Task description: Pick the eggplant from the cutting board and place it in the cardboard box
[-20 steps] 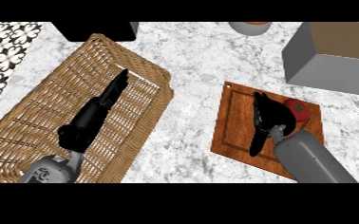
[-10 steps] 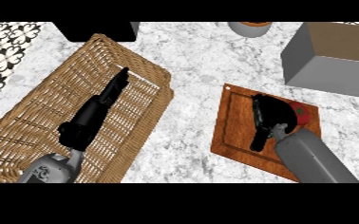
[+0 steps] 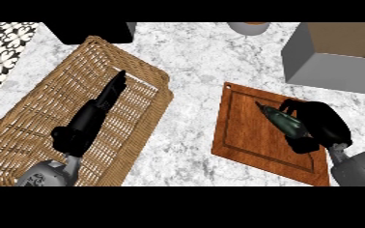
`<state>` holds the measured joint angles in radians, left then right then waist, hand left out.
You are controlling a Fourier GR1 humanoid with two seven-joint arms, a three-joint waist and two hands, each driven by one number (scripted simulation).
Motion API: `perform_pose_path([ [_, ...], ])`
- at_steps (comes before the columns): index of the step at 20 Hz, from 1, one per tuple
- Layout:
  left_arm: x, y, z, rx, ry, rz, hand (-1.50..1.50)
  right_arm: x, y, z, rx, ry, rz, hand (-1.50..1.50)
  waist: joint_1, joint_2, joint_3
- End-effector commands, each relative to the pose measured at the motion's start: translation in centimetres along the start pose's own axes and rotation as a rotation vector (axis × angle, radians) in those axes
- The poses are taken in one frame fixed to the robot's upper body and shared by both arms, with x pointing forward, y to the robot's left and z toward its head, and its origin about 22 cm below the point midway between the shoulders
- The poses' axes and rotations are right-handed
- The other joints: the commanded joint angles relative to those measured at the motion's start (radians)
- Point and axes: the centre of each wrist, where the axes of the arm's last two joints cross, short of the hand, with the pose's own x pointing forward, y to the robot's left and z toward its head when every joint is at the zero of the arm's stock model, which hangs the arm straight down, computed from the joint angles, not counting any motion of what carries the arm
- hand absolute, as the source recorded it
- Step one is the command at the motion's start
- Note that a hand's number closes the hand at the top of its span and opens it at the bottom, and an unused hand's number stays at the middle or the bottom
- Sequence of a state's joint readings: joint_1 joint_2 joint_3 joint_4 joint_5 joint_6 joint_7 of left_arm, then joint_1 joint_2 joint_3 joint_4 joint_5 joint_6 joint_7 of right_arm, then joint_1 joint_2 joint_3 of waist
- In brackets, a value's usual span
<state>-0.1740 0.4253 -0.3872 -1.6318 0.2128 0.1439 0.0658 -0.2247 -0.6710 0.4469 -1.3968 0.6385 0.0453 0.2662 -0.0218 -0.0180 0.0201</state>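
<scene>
Marble counter [image 3: 192,63]; right hand [image 3: 321,125] curled round eggplant [image 3: 284,121] on cutting board [image 3: 246,130]; lift straight, clear cardboard box [image 3: 324,60] wall far right; left hand [image 3: 96,111] fingers straight over wicker basket [image 3: 43,111].

A large wicker basket [image 3: 68,104] lies slantwise on the marble counter [image 3: 200,63]. Beyond the basket's far end stands a black block [image 3: 89,31]. Well right of that block, a grey round vessel [image 3: 248,27] shows partly.
</scene>
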Motion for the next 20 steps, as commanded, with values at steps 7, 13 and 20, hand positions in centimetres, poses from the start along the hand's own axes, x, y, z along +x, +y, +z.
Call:
perform_pose_path([
  [7, -0.2, 0.8, -0.2, -0.01, 0.003, -0.035, 0.0, -3.5, -5.0, 3.1, -0.388, -0.069, 0.073, 1.5, 0.006, 0.014, -0.02],
  [13, -1.1, 0.2, -1.8, 0.021, 0.014, -0.046, 0.0, -2.7, -8.6, 8.3, -0.442, -0.185, -0.02, 1.5, -0.019, 0.013, -0.021],
  [20, -0.8, 0.9, 0.0, 0.024, 0.026, -0.031, 0.0, -0.5, -13.5, 13.6, -0.608, -0.184, -0.166, 1.5, -0.015, 0.01, -0.021],
])
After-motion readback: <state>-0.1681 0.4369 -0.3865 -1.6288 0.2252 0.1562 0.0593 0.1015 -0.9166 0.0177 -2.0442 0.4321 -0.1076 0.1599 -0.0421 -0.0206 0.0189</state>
